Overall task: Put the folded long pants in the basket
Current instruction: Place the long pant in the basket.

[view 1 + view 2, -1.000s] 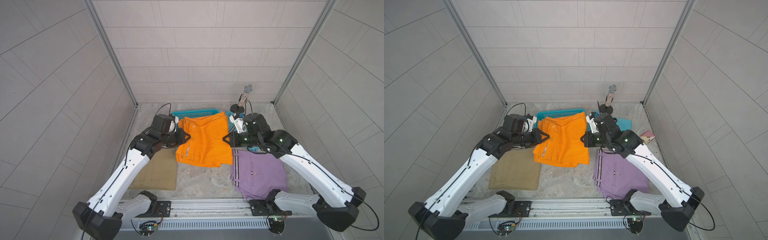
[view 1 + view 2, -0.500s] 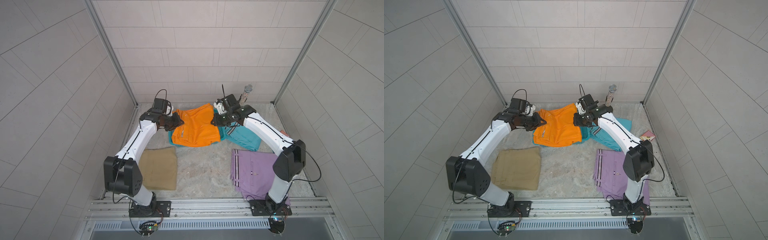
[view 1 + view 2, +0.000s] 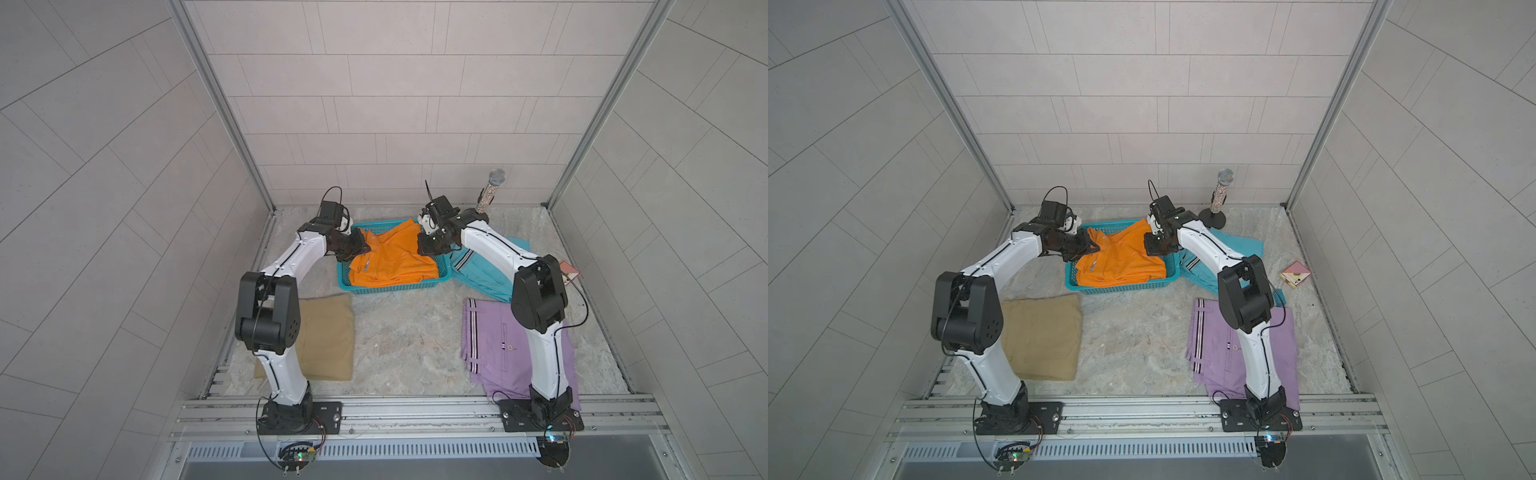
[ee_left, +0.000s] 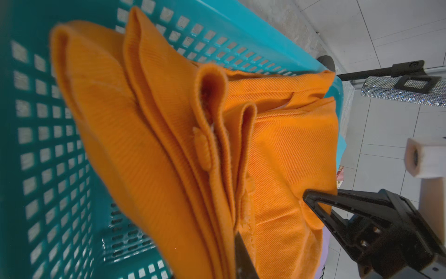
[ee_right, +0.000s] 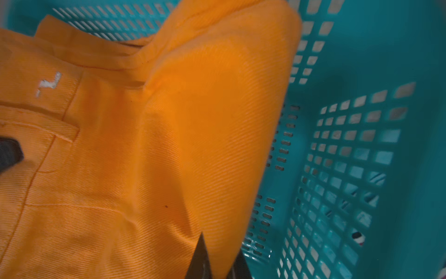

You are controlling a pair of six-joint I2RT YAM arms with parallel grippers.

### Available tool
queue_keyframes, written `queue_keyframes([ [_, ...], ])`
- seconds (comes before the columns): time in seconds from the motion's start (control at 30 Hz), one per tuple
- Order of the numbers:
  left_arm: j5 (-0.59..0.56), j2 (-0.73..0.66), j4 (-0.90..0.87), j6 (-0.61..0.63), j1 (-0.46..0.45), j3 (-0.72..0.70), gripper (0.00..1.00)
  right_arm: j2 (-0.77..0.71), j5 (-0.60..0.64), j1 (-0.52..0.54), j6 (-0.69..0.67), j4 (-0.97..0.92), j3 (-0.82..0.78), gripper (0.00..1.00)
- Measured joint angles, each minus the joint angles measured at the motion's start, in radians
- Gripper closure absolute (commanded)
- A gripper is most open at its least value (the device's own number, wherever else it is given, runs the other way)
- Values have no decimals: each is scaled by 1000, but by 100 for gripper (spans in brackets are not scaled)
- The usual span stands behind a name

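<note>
The orange folded long pants [image 3: 395, 257] lie in the turquoise mesh basket [image 3: 395, 287] at the back. My left gripper [image 3: 363, 247] is shut on their left edge, and my right gripper [image 3: 426, 249] is shut on their right edge. In the left wrist view a dark finger [image 4: 243, 261] presses into the orange folds [image 4: 169, 145]. In the right wrist view the right gripper [image 5: 218, 261] pinches orange cloth [image 5: 144, 145] above the basket wall [image 5: 350, 145]. Khaki pants [image 3: 328, 336], lilac pants [image 3: 498, 345] and turquoise pants [image 3: 482, 274] lie on the floor.
A glittery microphone on a round stand [image 3: 490, 193] stands at the back right, close behind my right arm. A small pink card [image 3: 567, 270] lies by the right wall. The metal rail [image 3: 415, 409] with both arm bases runs along the front.
Both arms have carried the orange pants from high up near the camera back and down into the basket. Both grippers kept their hold.
</note>
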Motion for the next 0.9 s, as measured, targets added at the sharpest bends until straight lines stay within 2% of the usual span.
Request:
queue_keyframes([
  [0.2,35,-3,50,-11,8,-29,100,-15,24,0,-19,57,-72,100],
  [0.5,24,-168,79,-18,6,-34,100,-188,57,3,-11,83,-102,100],
  [0.7,31,-48,121,-18,6,-34,100,-186,82,3,15,99,-146,100],
  [0.9,26,77,124,-23,13,-63,100,-40,86,2,26,104,-171,100],
])
